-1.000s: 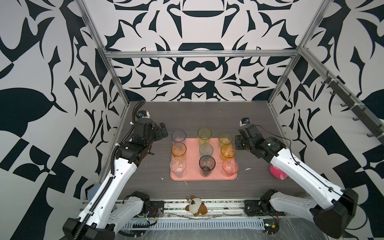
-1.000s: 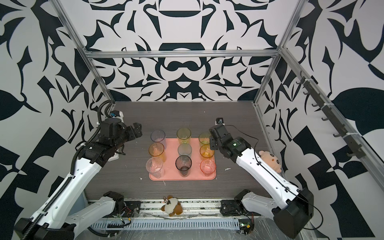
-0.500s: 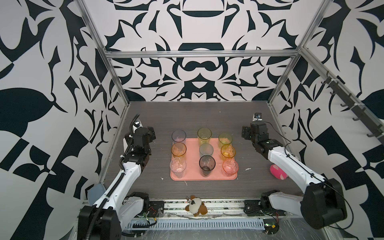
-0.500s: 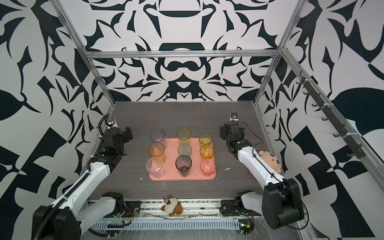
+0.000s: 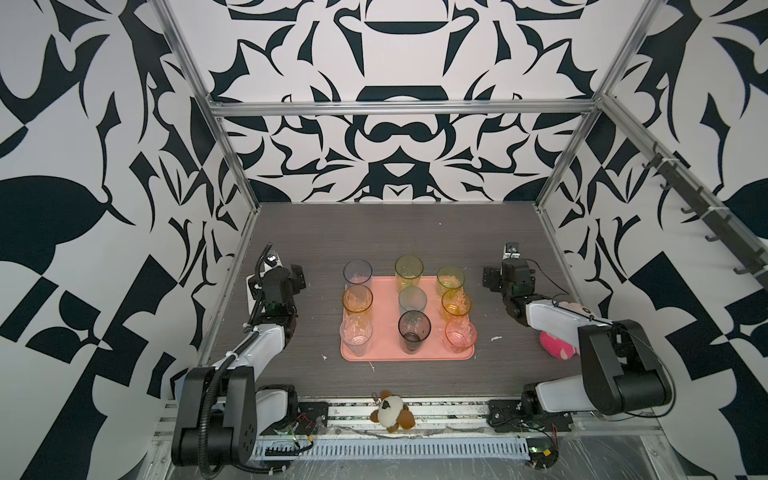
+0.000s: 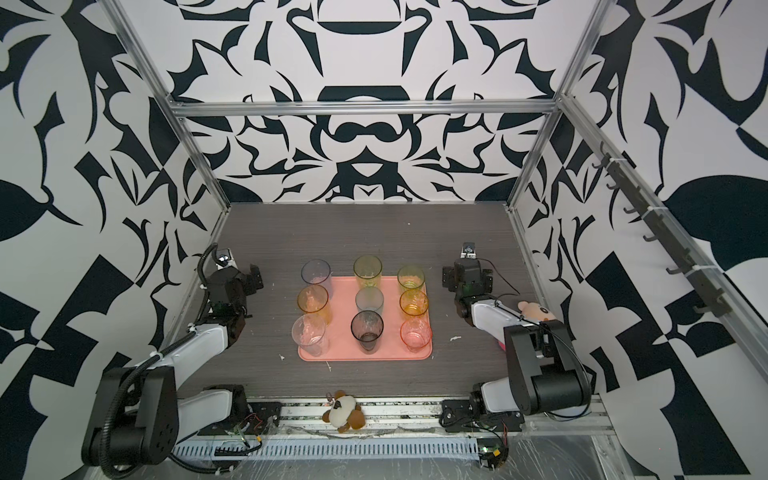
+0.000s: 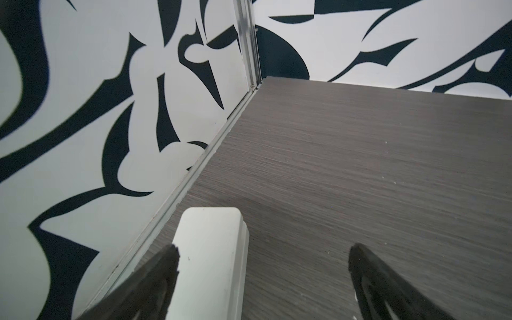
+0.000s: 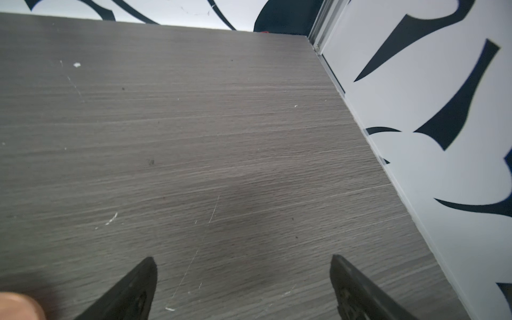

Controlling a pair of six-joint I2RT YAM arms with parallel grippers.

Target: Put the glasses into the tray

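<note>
Glasses point(image 5: 412, 299) stand on the tray point(image 5: 386, 353) at frame centre, left end effector point(image 7: 263, 249) and right end effector point(image 8: 242, 260) both wide and empty, but back-row ones hugging the rim could topple if bumped.

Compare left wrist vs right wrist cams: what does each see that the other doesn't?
Left wrist only: a pale rounded box on the table beside the wall rail, partly behind a finger of the left gripper. Right wrist only: the right gripper, white flecks and a blurred tan blob at the frame edge, unidentifiable. Both: dark wood-grain table, black-and-white patterned wall, jaws wide open, nothing held.
</note>
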